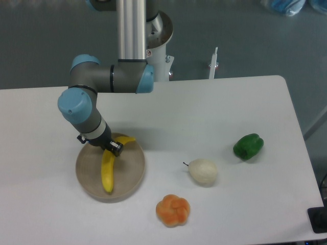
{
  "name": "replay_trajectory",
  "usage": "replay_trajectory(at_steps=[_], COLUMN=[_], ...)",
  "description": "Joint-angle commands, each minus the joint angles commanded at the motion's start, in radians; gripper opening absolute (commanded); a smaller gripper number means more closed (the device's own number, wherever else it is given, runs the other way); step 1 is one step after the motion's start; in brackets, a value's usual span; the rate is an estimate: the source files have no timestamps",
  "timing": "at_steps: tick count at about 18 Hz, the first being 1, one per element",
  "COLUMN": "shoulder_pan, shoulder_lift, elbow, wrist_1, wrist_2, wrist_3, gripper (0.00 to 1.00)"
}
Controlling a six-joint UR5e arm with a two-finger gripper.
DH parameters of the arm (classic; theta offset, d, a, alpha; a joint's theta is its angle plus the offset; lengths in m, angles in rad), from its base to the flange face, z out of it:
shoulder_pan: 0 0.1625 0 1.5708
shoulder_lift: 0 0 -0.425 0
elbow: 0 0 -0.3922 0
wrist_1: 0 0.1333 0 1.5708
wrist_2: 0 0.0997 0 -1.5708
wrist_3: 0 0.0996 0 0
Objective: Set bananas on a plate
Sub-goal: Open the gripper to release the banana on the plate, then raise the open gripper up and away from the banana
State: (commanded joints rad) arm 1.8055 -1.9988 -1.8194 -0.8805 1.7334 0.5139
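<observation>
The yellow banana (107, 173) lies in the round beige plate (134, 171) at the front left of the table. Its long part points toward the front edge and its stem end (129, 139) reaches over the plate's back rim. My gripper (113, 148) is down over the banana's bend at the back of the plate and hides that part. The wrist covers the fingers, so I cannot tell whether they are closed on the banana or apart.
A whitish pear-like fruit (203, 171) lies right of the plate. An orange lobed fruit (172, 210) lies near the front edge. A green bell pepper (248, 146) is further right. The arm's base column (132, 30) stands at the back.
</observation>
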Motion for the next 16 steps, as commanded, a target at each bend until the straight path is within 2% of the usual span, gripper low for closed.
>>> replay_trajectory(at_steps=[5, 9, 11, 14, 16], shoulder_pan=[0.058, 0.129, 0.150, 0.184, 0.233], shoulder_lift=[0.015, 0.061, 0.063, 0.064, 0.069], elbow=[0.034, 0.044, 0.067, 0.080, 0.081], wrist_1=[0.006, 0.009, 0.014, 0.015, 0.018], wrist_2=[0.026, 0.044, 0.043, 0.044, 0.043], wrist_3=[-0.005, 0.005, 0.009, 0.066, 0.133], gripper=[1.00, 1.00, 1.00, 1.00, 1.00])
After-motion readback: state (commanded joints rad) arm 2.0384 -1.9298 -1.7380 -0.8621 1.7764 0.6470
